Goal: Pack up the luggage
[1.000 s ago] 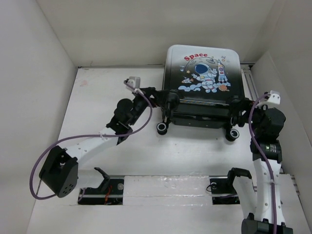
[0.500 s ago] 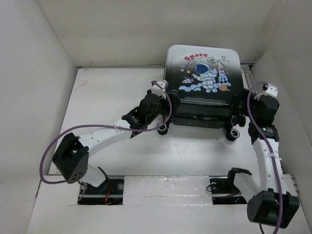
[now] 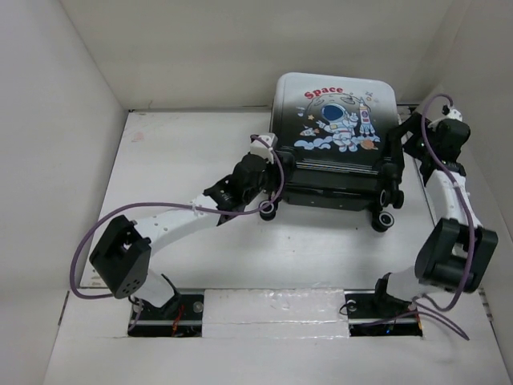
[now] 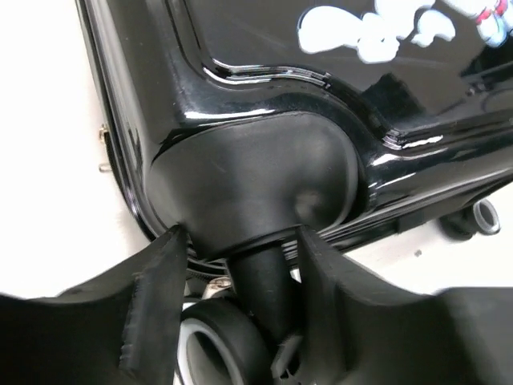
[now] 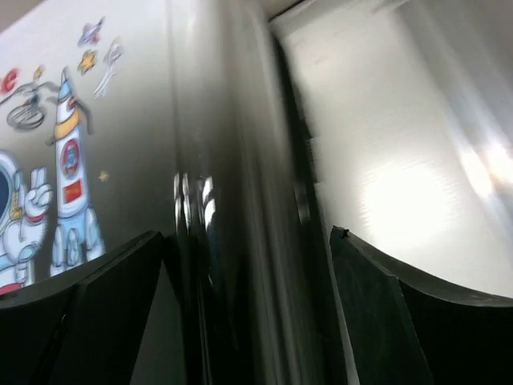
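Observation:
The luggage (image 3: 333, 120) lies closed and flat at the back of the table, astronaut print up, with its caster wheels (image 3: 267, 210) toward me. My left gripper (image 3: 275, 173) is at its near-left corner. In the left wrist view the left gripper (image 4: 240, 237) straddles the black caster stem (image 4: 260, 281) under the glossy shell (image 4: 280, 80); a gap still shows beside the stem. My right gripper (image 3: 401, 144) is at the luggage's right side. In the right wrist view the right gripper (image 5: 247, 234) stands open astride the blurred side edge of the luggage (image 5: 120, 160).
White walls enclose the table on the left, back and right. A metal rail (image 3: 413, 136) runs along the right wall beside the luggage. A second near caster (image 3: 385, 218) sticks out at the right. Purple cables loop from both arms.
My left arm swung right and its jaws came around the near-left caster while narrowing. My right gripper travelled back along the luggage's right side, away from the near-right caster.

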You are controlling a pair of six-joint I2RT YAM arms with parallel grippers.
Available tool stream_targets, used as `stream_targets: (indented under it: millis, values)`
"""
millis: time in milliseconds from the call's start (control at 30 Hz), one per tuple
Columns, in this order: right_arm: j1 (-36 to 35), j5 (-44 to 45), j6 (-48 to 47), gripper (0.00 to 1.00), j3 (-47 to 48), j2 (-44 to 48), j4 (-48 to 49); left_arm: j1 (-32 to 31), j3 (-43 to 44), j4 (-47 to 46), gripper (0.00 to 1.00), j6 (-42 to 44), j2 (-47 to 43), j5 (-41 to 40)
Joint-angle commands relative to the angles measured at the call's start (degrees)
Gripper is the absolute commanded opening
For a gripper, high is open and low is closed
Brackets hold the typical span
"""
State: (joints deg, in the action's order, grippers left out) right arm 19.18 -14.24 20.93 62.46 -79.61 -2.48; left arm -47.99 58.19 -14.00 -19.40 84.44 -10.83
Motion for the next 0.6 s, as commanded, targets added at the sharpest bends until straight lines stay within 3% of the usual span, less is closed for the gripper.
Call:
stream_targets:
  millis: [0, 33, 133, 333, 567]
  values:
    - [-1.14, -17.26, 0.7, 0.88, 3.72, -8.26, 2.74, -0.88, -2.2, -1.11, 0.33, 0.15, 2.92, 6.86]
    - [-2.03, -18.62, 0.69, 0.88, 4.25, -9.84, 2.74, -0.88, -2.21, -1.81, 0.21, 0.15, 2.4, 7.48]
    - [-6.86, -19.77, -1.24, 0.87, 4.25, -12.14, 2.74, -0.88, -4.31, -3.57, 0.0, -1.16, 0.55, 10.21]
    - [-17.51, -27.86, -4.4, 0.83, 6.27, -18.55, 3.36, -3.95, -10.02, -6.22, 0.0, -3.89, -4.81, 15.14]
    - [-29.19, -32.16, -5.64, 0.81, 17.42, -26.55, 0.47, -12.11, -12.67, -8.05, 0.0, -7.4, -7.01, 16.28]
